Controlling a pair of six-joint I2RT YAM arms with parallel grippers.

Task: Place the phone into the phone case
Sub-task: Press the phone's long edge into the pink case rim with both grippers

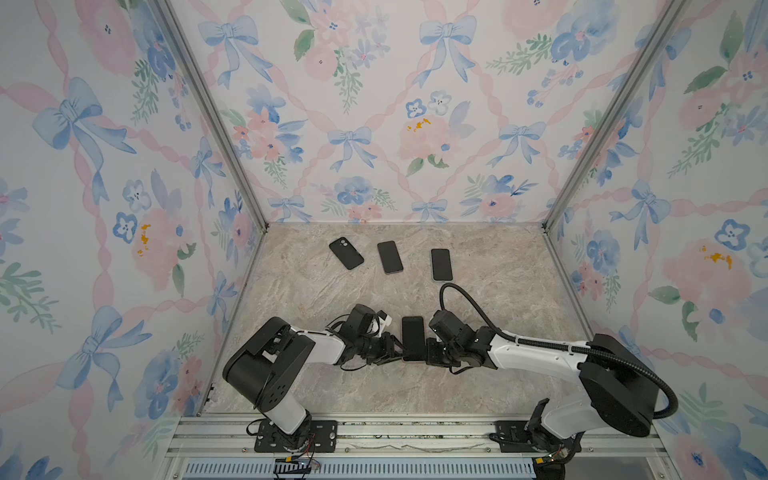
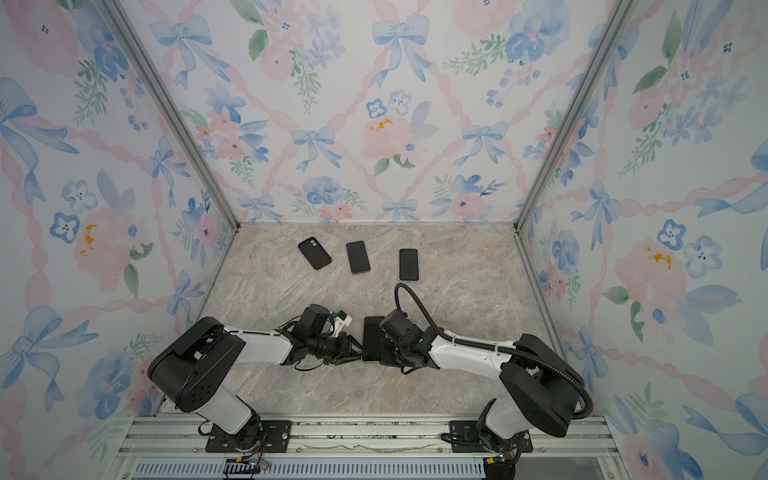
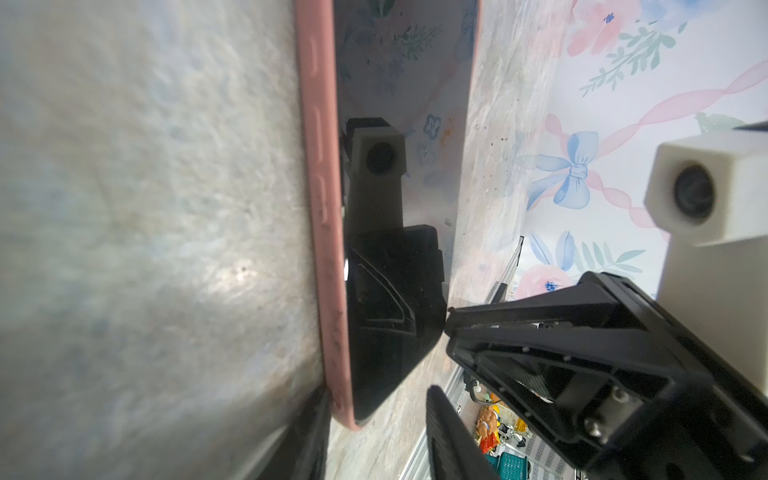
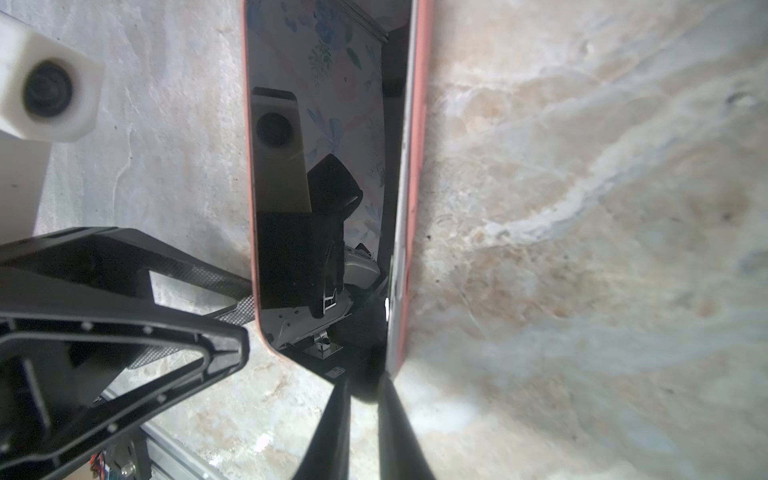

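The phone lies screen up in a pink phone case near the front middle of the table, between both grippers. My left gripper is open and straddles the case's near left corner: one finger lies against the case's back, the other stands clear of the screen. My right gripper is shut on the phone's near right corner. Along that side a silver phone edge shows beside the case's rim.
At the back of the marble table lie a black case with a camera cut-out and two dark phones. Flowered walls close in three sides. A metal rail carries both arm bases at the front.
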